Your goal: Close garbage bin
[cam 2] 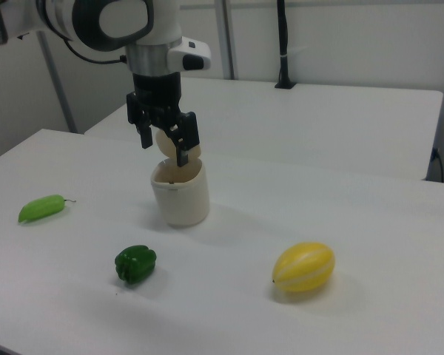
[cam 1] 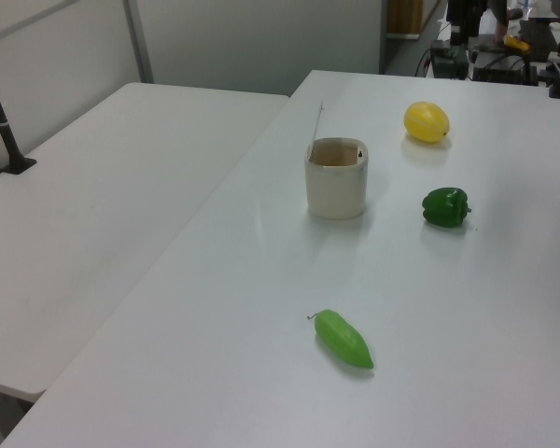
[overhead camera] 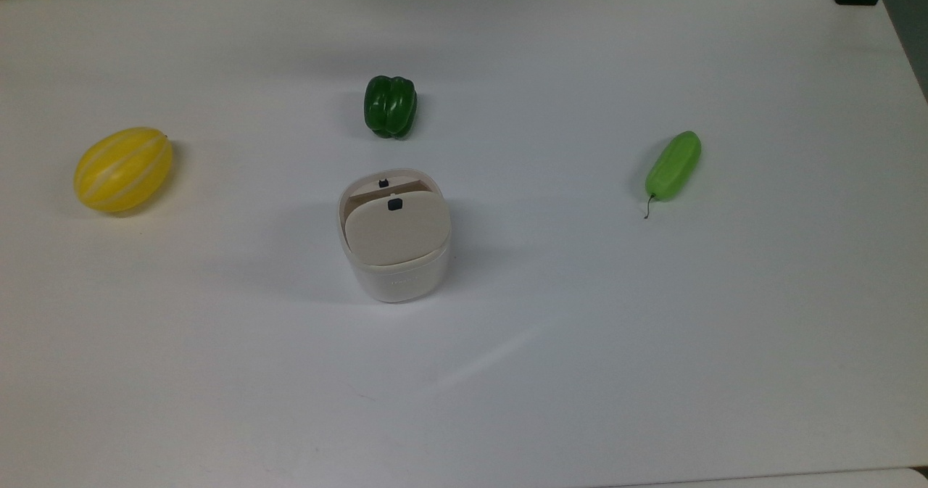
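Observation:
The garbage bin is a small white rounded tub standing near the table's middle. Its beige lid with a black button is raised on its hinge. The left view shows the bin with the lid standing nearly upright at its left rim and the mouth uncovered. In the right view my gripper hangs open in line with the bin, but high up and well away from it, fingers pointing down. The lid shows between and behind the fingers; they do not touch it.
A yellow melon lies at the top view's left, a dark green bell pepper just beyond the bin, and a light green cucumber-like vegetable at the right. A second white table adjoins in the left view.

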### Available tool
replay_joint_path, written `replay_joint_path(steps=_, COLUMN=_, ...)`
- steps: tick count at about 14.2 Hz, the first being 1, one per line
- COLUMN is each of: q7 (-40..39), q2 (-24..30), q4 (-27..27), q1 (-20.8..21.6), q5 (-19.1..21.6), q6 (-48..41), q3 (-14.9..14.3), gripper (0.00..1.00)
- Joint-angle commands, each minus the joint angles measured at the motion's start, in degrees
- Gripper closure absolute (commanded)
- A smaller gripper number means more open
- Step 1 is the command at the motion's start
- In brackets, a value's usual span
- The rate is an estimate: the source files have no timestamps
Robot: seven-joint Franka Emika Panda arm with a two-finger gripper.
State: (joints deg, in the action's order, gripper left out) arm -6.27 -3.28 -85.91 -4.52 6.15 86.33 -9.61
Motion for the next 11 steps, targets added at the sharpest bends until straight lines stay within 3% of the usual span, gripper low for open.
replay_joint_path(steps=1, q7=-2.77, q2=0.99, q4=-0.92, q1=-0.14, q5=1.06, q6=-1.60, q3=-0.32, gripper=0.00)
replay_joint_path(steps=11, q7=-5.42, q2=1.17, q4=-0.92, q1=-0.23, q5=0.97, q6=-3.63, q3=-0.40, gripper=0.01)
